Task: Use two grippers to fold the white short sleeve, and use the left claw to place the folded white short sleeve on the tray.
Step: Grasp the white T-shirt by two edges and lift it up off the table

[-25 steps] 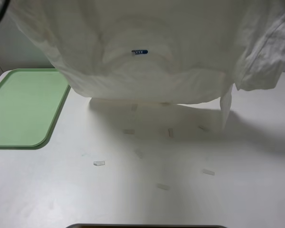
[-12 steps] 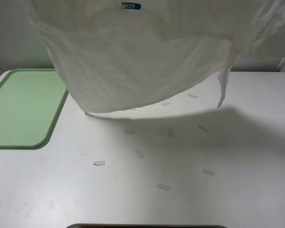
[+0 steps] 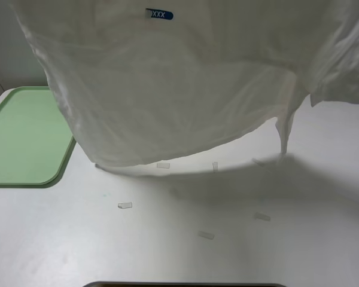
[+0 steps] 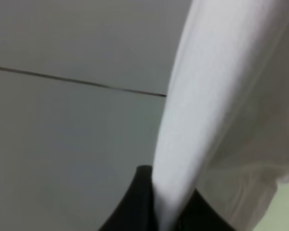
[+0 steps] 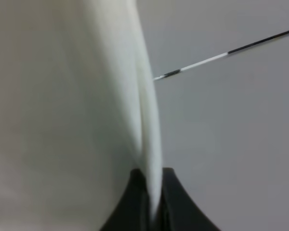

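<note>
white short sleeve (image 3: 179,89) is hanging over the table (image 3: 167,251), hem seemingly touching it beside the tray (image 3: 24,137). left gripper (image 4: 166,204) and right gripper (image 5: 151,195) are both pinching its fabric. i'm aiming to lift evenly, keeping it taut. neck label (image 3: 159,14) is showing "xxx".

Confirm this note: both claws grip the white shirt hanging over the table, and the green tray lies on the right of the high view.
Not quite: the exterior high view shows the green tray on the left. The rest stands.
</note>
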Robot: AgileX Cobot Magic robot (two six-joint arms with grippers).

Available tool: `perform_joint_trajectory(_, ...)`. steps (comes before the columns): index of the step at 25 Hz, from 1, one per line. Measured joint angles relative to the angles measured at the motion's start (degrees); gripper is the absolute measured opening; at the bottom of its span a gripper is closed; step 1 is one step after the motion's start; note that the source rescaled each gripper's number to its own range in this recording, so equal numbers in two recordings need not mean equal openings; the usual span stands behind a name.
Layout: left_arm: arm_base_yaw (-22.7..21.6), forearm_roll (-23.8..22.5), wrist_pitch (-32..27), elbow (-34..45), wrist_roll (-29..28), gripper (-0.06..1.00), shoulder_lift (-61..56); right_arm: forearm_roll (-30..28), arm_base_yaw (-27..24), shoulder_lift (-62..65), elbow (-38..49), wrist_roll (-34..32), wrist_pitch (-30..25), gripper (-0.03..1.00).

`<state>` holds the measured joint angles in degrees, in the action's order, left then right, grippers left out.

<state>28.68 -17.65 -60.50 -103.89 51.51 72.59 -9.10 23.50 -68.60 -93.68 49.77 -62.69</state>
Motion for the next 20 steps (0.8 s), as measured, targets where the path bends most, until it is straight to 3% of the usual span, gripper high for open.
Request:
perform_joint_trajectory(5, 1.3, 1.0, -6.3, -0.7, 0.4, 0.0, 0.3, 1.3, 0.0, 1.9, 0.0, 0.0, -4.8, 0.0)
perform_joint_trajectory(11, 4.4, 0.5, -6.3, -0.7, -0.5, 0.0, -1.5, 3.1, 0.0, 5.7, 0.0, -2.1, -5.9, 0.0)
perform_joint_trajectory(20, 4.7, 2.0, -6.3, -0.4, -5.3, 0.0, -4.3, 5.7, 0.0, 10.1, 4.4, -4.1, -5.8, 0.0)
